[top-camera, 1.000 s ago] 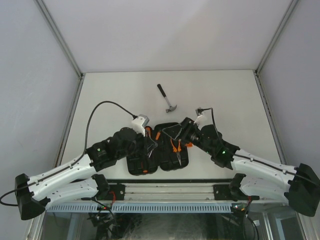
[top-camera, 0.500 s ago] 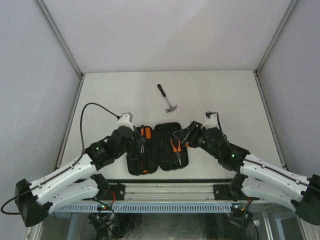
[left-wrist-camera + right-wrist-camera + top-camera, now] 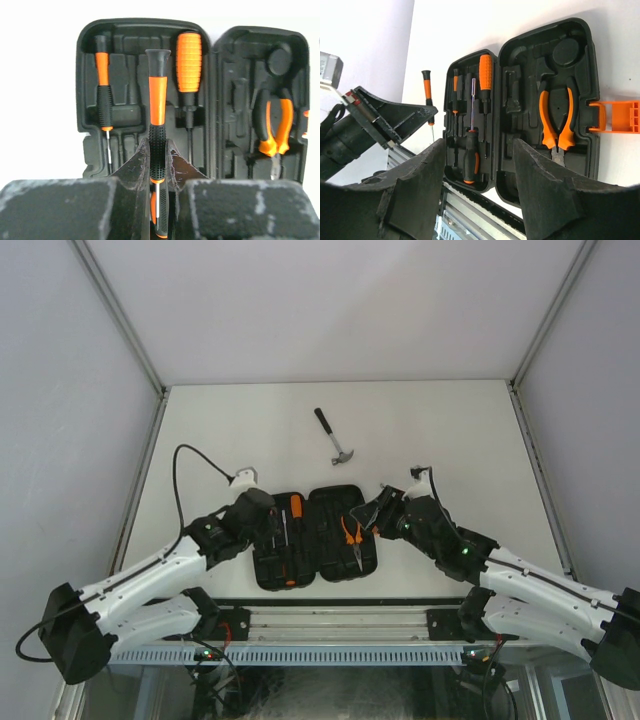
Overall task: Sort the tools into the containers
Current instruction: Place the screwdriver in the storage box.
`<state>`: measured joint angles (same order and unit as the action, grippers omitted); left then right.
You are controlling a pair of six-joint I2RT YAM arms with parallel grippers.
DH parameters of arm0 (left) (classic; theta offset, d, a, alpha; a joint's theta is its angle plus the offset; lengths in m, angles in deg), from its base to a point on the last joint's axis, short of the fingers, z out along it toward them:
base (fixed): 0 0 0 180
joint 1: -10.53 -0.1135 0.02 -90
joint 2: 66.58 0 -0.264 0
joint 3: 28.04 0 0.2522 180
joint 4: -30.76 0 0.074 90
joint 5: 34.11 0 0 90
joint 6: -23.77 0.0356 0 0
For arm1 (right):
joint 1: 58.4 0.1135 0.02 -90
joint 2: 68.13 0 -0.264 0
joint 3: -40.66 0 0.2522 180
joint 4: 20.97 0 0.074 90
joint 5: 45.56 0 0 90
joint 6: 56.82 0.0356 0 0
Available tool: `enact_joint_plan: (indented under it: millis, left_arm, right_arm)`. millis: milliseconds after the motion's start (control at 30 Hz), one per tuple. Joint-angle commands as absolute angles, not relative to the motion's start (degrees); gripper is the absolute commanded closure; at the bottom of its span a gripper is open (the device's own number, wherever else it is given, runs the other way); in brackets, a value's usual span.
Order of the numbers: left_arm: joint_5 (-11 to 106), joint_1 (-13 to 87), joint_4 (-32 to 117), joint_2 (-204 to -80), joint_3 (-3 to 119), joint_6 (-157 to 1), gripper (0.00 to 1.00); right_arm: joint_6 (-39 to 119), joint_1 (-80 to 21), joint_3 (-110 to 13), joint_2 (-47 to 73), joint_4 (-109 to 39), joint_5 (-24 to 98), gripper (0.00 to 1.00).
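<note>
The white table (image 3: 460,440) has the big black tool case (image 3: 330,575) lying open on it, close to the arms. The job is partly done.

The hammer (image 3: 336,438) is not put away. It lies out on the table, well apart from the case on the far side (it is the biggest tool, and no gripper is near it). The orange-handled pliers (image 3: 272,127) lie in their slot in the right half. In the left half sit a fat orange-handled screwdriver (image 3: 189,62), a longer black-handled screwdriver (image 3: 470,157) and a slim screwdriver (image 3: 103,100).

The left gripper (image 3: 157,157) is squeezed narrow on a second slim screwdriver (image 3: 157,95). It holds the black grip, up above the left side of the case. That one is not in a slot yet. The right gripper (image 3: 479,150) is wide and holds nothing. It hangs by the far right corner of the case. So I think this screwdriver and the hammer are what is left.

A second ago both arms were bunched over the middle of the case and hid much of it. Now each has pulled back toward its own side, and the slots show. The hammer has not moved.
</note>
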<state>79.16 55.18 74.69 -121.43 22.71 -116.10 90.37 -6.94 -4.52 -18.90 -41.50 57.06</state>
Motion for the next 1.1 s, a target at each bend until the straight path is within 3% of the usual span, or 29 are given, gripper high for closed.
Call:
enact_joint_plan:
  millis: [0, 533, 1067]
  left_arm:
    - [80.5, 53.2, 73.1, -124.7, 21.6, -117.1, 1.00]
    - [76.7, 49.9, 69.9, -138.3, 25.7, -112.7, 1.00]
    - [73.1, 48.0, 67.0, -141.6, 26.0, -112.7, 0.99]
  right_arm:
    - [90.7, -6.6, -4.9, -18.9, -40.8, 57.9, 0.45]
    - [91.3, -5.7, -4.9, -18.4, -40.9, 58.2, 0.45]
    - [91.6, -4.9, -4.9, -18.3, -41.5, 59.3, 0.45]
